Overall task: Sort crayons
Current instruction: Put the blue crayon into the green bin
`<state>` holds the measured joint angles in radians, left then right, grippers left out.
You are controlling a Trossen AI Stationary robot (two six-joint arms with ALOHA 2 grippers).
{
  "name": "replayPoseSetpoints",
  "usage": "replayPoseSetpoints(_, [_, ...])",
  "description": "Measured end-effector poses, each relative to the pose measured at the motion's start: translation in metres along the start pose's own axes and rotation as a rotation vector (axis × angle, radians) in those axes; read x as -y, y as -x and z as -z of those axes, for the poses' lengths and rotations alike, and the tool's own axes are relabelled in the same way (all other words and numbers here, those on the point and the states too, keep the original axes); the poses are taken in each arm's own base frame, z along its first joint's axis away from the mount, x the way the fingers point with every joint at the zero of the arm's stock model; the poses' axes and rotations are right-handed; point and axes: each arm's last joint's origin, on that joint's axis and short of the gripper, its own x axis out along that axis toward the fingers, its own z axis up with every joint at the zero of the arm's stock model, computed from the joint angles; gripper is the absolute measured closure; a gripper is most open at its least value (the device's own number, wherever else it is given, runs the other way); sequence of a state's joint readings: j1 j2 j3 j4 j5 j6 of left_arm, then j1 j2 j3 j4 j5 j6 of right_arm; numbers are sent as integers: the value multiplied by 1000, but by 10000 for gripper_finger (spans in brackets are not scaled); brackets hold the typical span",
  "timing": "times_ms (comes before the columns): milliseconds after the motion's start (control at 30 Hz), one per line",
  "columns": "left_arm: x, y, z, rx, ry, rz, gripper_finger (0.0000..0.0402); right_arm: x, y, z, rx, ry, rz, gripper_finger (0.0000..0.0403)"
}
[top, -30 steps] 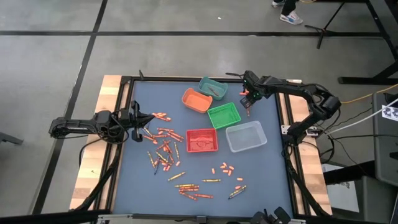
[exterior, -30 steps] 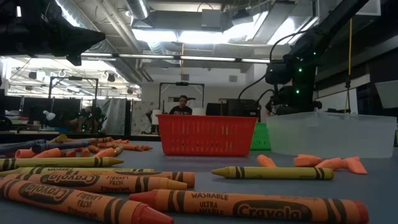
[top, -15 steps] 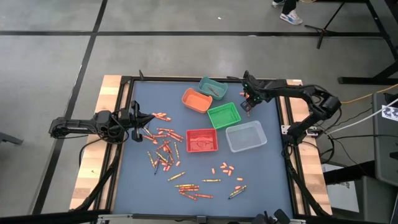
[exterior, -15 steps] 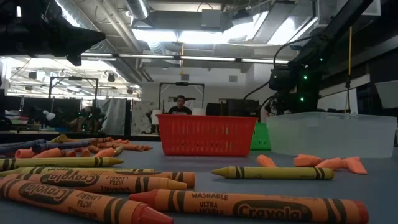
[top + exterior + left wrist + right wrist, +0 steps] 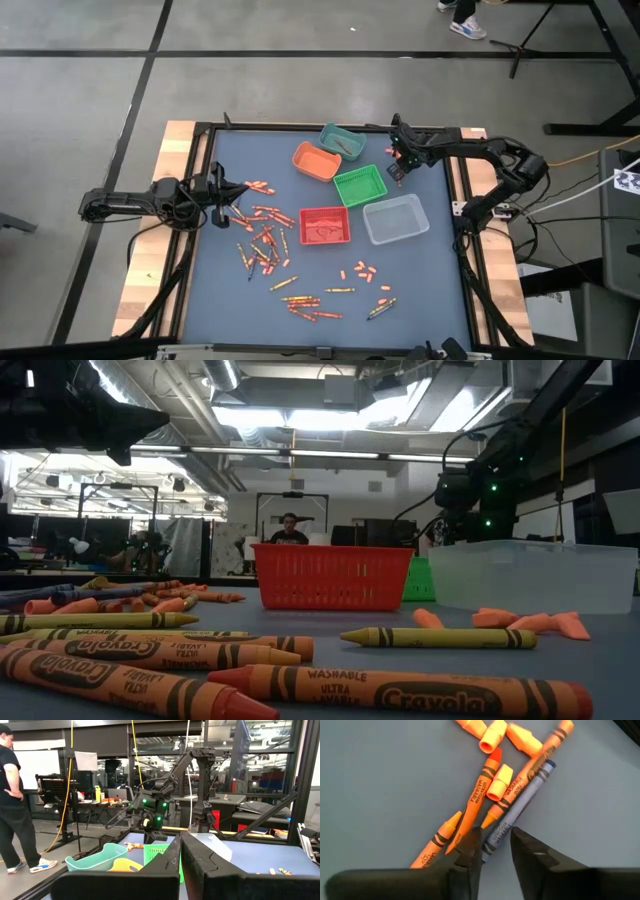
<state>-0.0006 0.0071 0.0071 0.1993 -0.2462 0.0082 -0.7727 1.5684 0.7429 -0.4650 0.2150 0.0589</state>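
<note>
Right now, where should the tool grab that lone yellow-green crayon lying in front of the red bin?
Grip the crayon at mid-wrapper, coming straight down from above with the fingers across its width. It lies flat, long and thin, with open space along both long sides, so a top grasp probably bumps nothing.

Reaching in from three o'clock, elbow bent, with the right end effector (image 5: 398,170) hanging toward one o'clock, fingers (image 5: 470,851) slightly parted. Lying low at nine o'clock with the left end effector (image 5: 236,194) closed.
</note>
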Motion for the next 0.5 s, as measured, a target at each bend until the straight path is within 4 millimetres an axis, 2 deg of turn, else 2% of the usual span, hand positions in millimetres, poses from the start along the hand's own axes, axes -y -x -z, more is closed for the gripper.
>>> replayPoseSetpoints(267, [0,0,0,0,0,0,401,0,0,1,-5,2,3,386])
replayPoseSetpoints(500, [0,0,0,0,0,0,401,0,1,0,-6,2,3,394])
